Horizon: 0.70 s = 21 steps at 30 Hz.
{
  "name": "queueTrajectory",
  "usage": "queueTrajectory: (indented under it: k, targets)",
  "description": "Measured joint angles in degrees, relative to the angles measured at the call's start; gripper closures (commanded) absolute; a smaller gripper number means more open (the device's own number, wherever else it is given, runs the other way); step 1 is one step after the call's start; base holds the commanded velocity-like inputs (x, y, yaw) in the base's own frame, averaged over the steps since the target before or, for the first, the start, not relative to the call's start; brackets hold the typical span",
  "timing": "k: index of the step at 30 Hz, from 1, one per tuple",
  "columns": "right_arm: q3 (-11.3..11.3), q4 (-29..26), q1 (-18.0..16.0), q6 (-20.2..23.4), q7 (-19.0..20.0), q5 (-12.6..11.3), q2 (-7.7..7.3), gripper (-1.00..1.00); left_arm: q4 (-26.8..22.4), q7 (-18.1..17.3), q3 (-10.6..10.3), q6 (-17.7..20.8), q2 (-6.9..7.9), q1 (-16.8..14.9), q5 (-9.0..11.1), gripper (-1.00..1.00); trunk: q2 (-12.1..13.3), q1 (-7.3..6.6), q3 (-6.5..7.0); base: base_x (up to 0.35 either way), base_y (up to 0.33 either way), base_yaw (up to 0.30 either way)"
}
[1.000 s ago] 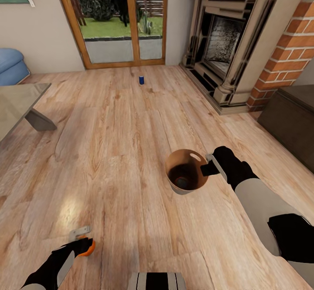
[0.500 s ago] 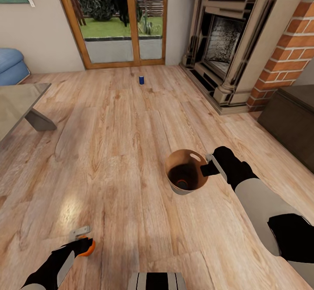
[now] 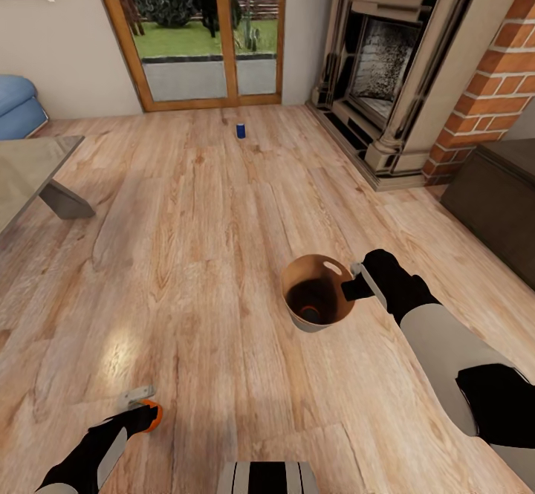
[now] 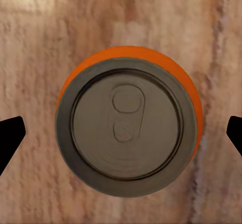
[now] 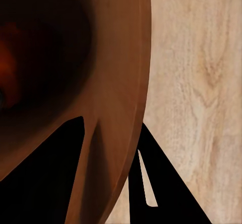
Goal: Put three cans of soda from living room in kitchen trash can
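Note:
The tash can (image 3: 297,322), copper-brown inside, hangs over the plank floor with my right gripper (image 3: 355,284) shut on its rim; in the right wrist view the fingers (image 5: 164,188) straddle the bin wall (image 5: 118,82). A can of soda (image 3: 310,315) lies at the bin's bottom. An orange can (image 3: 151,416) stands upright on the floor at the lower left, and my left gripper (image 3: 143,407) is open just above it. In the left wrist view the can's grey top (image 4: 127,132) sits between the spread fingertips (image 4: 10,138), not touching them. A dark blue can (image 3: 241,131) stands far ahead near the glass door.
A glass-topped low table (image 3: 26,174) and a blue sofa (image 3: 15,108) are at the left. The dark fireplace (image 3: 386,70), brick chimney (image 3: 498,78) and dark low bench (image 3: 498,197) line the right. A wooden-framed glass door (image 3: 197,33) closes the far wall.
The whole picture has shifted slightly, so the camera moved. The can inside the bin has rolled and now shows reddish. Both grippers keep their places.

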Motion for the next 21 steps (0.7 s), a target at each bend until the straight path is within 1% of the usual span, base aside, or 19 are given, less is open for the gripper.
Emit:
queueTrajectory:
  k: [20,21]
  targets:
    - [0.1,0.83,-0.01,0.0,0.0,-0.02,0.0,1.0,-0.25,0.0,-0.11,-0.07,0.0,0.0,0.0,-1.0,-0.01,-0.01,0.0,0.0,0.0,0.0]
    - [0.1,0.83,-0.01,0.0,-0.02,-0.01,0.0,1.0,-0.28,0.0,-0.12,-0.07,0.0,0.0,0.0,1.0,-0.01,-0.01,0.0,0.0,0.0,0.0]
